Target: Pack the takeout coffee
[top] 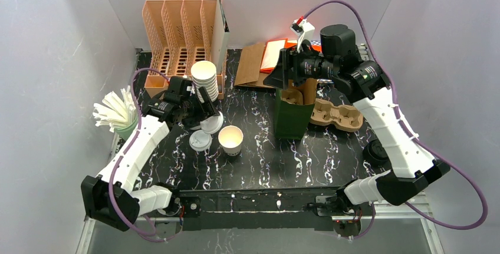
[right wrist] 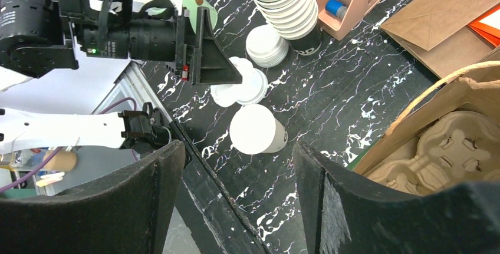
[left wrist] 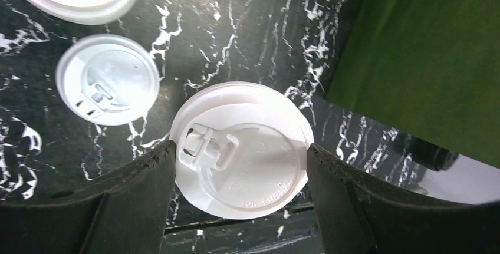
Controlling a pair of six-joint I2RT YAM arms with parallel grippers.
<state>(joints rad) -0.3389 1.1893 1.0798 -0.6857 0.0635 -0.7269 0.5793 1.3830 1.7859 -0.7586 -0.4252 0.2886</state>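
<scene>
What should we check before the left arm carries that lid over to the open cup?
1. Grip: left gripper clamps both sides of the lid at its rim. Ok.
2. One lid only: a second rim shows just under it; stuck together or not, cannot tell.
3. Cup: upright, open, no lid on. Ok.
4. Landing spot: a loose lid lies beside the cup, apart from it. Ok.
5. Right gripper: open, empty, near the green bag. Ok.
6. Green bag: upright, carrier inside. Ok.
</scene>
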